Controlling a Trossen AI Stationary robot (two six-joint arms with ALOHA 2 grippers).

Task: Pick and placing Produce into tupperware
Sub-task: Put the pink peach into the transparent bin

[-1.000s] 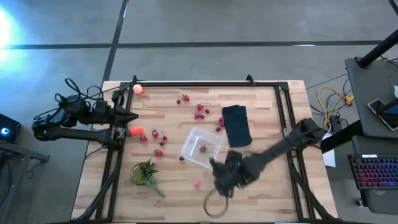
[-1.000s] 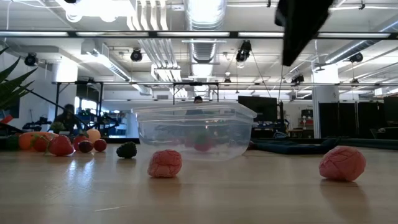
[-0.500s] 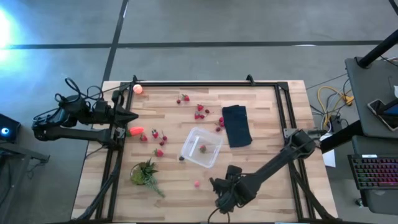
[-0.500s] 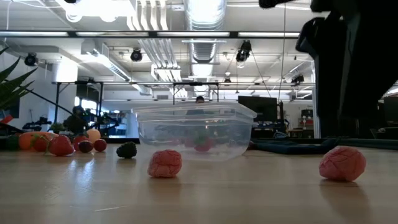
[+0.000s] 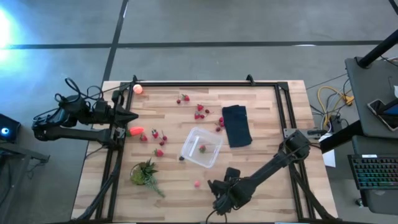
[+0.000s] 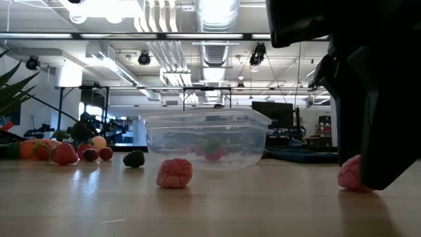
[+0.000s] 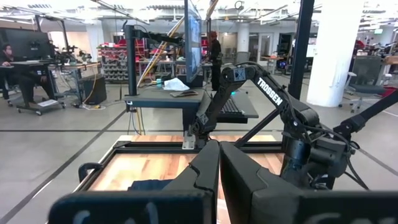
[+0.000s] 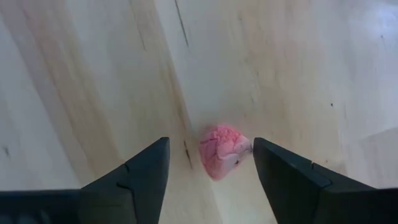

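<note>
My right gripper (image 8: 211, 163) points steeply down near the table's front edge (image 5: 221, 202). It is open, with a pink berry (image 8: 222, 151) lying on the wood between its fingers, close to one of them. In the low view the gripper (image 6: 381, 164) half covers this berry (image 6: 350, 175). The clear tupperware (image 5: 201, 148) rests on its base mid-table with a red berry (image 5: 203, 148) inside. A second pink berry (image 5: 197, 183) lies in front of it. My left gripper (image 5: 134, 116) waits shut and level at the table's left edge.
Red berries (image 5: 200, 112) are scattered behind and left of the box. An orange-red piece (image 5: 136, 131) and a peach ball (image 5: 137, 88) lie at the left. A green leafy bunch (image 5: 146, 174) sits front left. A navy cloth (image 5: 236, 124) lies right of the box.
My right gripper has come down and toward the table's near edge. In the low view it has dropped from the top of the picture to the tabletop and now stands around the right-hand pink berry. The berry and the box have stayed put.
</note>
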